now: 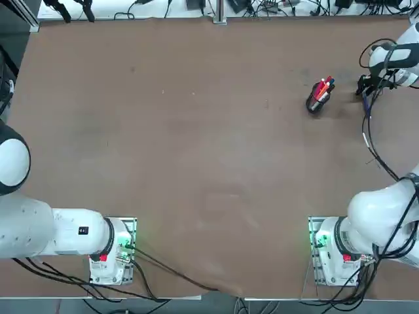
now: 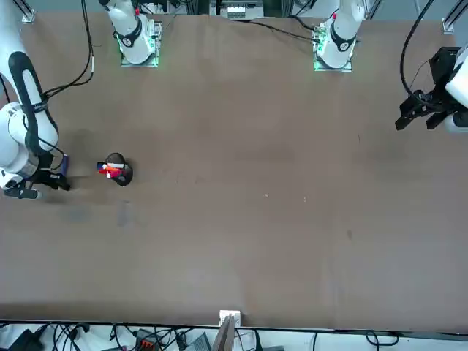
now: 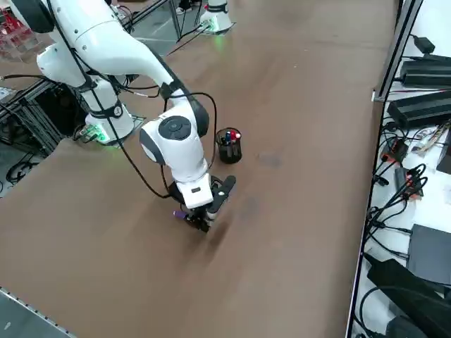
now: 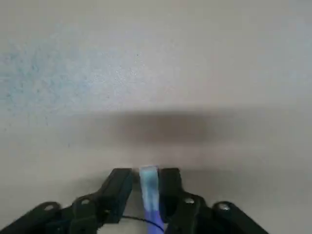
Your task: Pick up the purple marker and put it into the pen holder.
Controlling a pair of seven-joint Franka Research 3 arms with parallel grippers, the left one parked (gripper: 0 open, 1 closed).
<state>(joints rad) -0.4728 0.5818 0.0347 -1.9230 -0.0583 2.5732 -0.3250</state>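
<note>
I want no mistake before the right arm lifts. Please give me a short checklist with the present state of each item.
1. Purple marker between the fingers of the right gripper: ok.
2. Fingers closed against the marker on both sides: ok.
3. Marker lifted off the table: cannot tell.
4. Pen holder upright: ok.
5. Path from gripper to holder free of objects: ok.
6. Room inside the holder among its pens: cannot tell.

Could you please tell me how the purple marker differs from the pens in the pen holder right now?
The purple marker sits pinched between the right gripper fingers low over the table; the pens stand bunched in the black pen holder. The marker is purple-blue with a pale end; the pens look mostly red and orange. All are thin sticks.
</note>
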